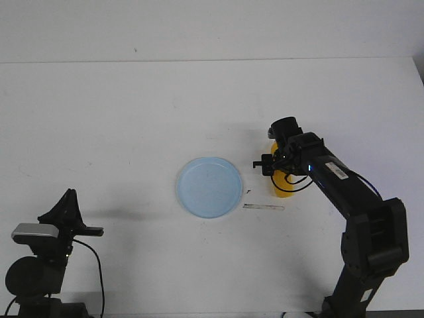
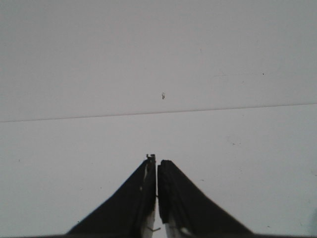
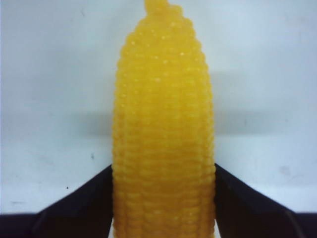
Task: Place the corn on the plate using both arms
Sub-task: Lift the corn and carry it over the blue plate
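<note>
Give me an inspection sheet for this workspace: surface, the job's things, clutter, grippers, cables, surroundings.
Surface: white table, a few faint specks.
Job's things: plate pale blue, nothing on it, near table centre; corn yellow, to the plate's right, between the right gripper's fingers, not on the plate.
Clutter: thin pale strip on the table by the plate's lower right.
Grippers: right gripper fingers against both sides of the corn; left gripper fingers together, holding nothing, at the near left corner.
Cables: black cable looping down from the left arm; another along the right arm.
Surroundings: white wall behind the table; nothing else seen.
</note>
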{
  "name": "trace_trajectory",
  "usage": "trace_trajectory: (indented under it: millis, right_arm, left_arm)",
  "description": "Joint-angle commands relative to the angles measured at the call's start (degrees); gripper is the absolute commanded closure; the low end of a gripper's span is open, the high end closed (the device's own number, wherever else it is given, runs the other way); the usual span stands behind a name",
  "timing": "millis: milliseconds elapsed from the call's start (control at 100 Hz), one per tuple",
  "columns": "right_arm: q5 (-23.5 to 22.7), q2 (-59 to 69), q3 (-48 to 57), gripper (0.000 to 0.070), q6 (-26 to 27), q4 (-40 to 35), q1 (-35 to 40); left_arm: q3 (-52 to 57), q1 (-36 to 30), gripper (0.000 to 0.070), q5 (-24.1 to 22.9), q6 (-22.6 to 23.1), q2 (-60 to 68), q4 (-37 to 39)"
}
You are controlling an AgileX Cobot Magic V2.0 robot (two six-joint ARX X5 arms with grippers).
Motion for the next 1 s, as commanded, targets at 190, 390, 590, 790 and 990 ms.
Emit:
trace_trajectory:
  millis: [190, 390, 590, 790, 990]
  right_arm:
    - [-2.4, -5.8, 1.4, 0.0375, -0.4, 2.0, 2.4]
    - [-16.5, -6.9, 1.4, 0.0375, -0.1, 7.2, 5.9]
    - [-15.7, -6.8, 1.4, 0.0375, -1.0, 9.7, 12.3]
    - [-15.9, -6.5, 1.4, 0.0375, 1.7, 12.7, 17.0]
    - [-16.7, -3.8, 1.3, 0.0375, 1.7, 13.4, 20.3]
  left_arm:
    - [0.3, 0.1, 0.0699, -0.1, 0.1, -0.1, 0.6]
    - [0.3, 0.1, 0.0699, -0.1, 0.1, -0.1, 0.6]
    - [0.3, 0.1, 0.0699, -0.1, 0.1, -0.1, 0.6]
    - [0.3, 0.1, 0.0699, -0.1, 0.1, -0.1, 0.6]
    - [0.3, 0.1, 0.0699, -0.1, 0.1, -0.1, 0.6]
